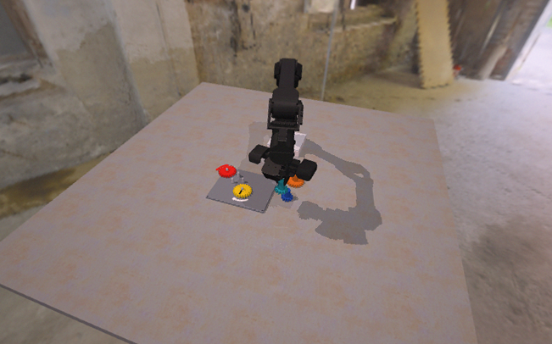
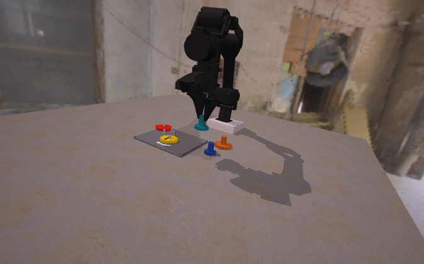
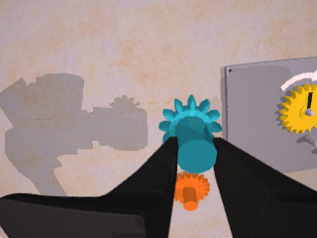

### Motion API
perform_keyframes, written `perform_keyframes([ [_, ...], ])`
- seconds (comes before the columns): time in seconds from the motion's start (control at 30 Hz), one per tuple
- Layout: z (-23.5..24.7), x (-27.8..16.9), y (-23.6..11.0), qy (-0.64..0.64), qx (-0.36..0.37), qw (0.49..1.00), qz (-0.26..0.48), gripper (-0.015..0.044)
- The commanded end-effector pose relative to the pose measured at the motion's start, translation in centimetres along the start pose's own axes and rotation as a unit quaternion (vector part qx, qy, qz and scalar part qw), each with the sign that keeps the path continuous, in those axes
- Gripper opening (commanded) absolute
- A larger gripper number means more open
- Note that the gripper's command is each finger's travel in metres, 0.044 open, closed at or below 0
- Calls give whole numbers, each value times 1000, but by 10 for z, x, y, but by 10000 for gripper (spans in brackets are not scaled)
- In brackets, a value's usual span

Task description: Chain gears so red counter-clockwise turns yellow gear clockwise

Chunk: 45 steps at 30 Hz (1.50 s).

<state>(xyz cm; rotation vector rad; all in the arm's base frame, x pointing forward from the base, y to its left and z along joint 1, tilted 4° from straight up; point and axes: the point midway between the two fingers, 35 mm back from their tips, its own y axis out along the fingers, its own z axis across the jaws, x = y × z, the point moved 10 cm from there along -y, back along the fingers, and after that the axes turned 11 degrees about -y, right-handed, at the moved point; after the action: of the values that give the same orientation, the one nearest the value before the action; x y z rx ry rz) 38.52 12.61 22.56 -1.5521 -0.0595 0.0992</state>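
Observation:
My gripper is shut on the handle of the teal gear and holds it above the table, beside the grey board. The red gear sits at the board's far corner. The yellow gear with its black stripe sits nearer the white arrow. Short empty pegs stand between them. The blue gear and the orange gear stand on the table beside the board.
The white base of the arm stands behind the gears. The arm's shadow falls on the table to the right of the loose gears. The blue gear is not visible in the wrist view.

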Motion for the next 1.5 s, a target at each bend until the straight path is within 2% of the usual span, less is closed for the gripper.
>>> perform_keyframes([
  [0.0, 0, 0, -10, 4, -1, 1000, -3, 0],
  [0.53, -3, -5, -38, 13, -3, 1000, 2, 0],
  [1.47, -53, -14, -24, 13, -6, 1000, 1, 0],
])
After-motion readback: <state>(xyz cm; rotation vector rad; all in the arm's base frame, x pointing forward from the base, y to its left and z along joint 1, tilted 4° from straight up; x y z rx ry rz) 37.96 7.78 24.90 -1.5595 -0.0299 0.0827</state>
